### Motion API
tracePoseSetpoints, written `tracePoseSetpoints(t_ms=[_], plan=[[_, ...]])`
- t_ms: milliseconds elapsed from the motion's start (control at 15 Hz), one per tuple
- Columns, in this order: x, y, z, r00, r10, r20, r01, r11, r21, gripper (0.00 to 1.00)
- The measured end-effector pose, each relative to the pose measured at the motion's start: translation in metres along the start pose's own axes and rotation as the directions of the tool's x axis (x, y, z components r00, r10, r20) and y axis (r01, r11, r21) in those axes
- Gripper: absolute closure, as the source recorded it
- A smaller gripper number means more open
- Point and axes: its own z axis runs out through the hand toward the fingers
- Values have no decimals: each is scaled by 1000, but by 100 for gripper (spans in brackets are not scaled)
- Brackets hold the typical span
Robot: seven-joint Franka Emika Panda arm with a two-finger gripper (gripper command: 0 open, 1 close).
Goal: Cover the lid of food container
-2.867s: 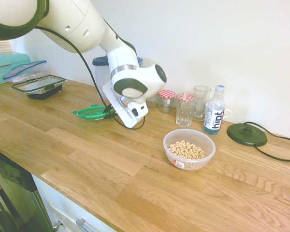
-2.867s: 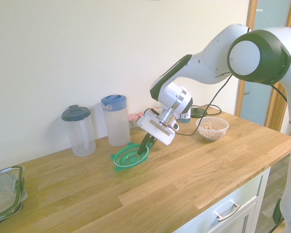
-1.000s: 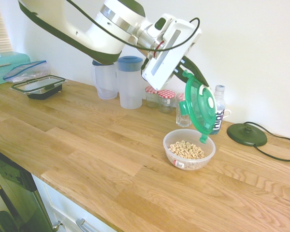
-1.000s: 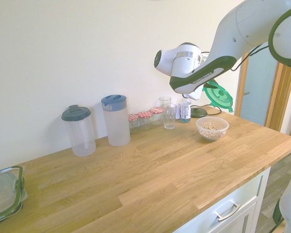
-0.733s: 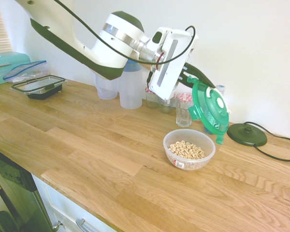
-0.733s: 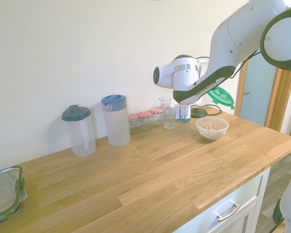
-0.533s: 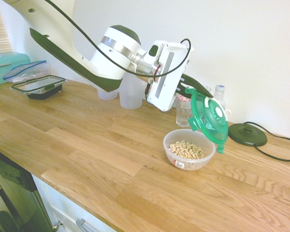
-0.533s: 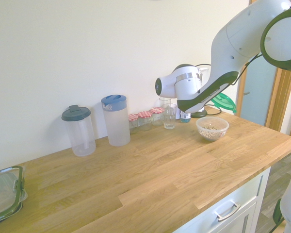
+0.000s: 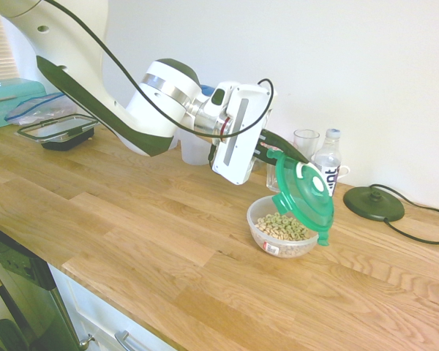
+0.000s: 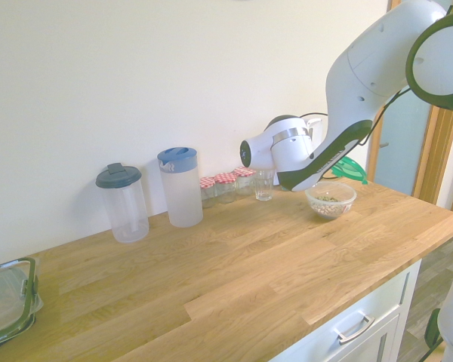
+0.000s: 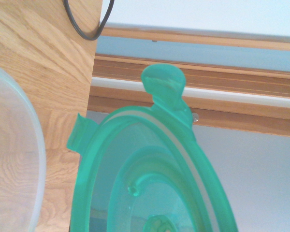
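The gripper (image 9: 272,151) has its jaws clamped on the upper rim of the round green plastic lid (image 9: 303,193), which hangs steeply tilted, nearly on edge, over the far side of the round clear plastic bowl of cereal rings (image 9: 284,234) on the wooden countertop (image 9: 132,234). The bowl lies below and to the near side of the lid, so the lid must be levelled flat before lowering. Count: one lid, one bowl, one arm.

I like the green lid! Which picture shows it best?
The first exterior view: the green lid hangs tilted over the cereal bowl, whole. The wrist view shows only part, close up; the second exterior view shows a sliver behind the arm.
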Motion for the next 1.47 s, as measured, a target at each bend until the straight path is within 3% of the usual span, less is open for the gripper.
tracePoseSetpoints(t_ms=[1333, 1400, 1467], plan=[[-7, -27, -11, 999, -24, -30, 24, 1000, 9, 100], [-8, -28, -12, 999, -25, -29, 26, 1000, 9, 0], [-8, -28, -12, 999, -26, -29, 26, 1000, 9, 0]])
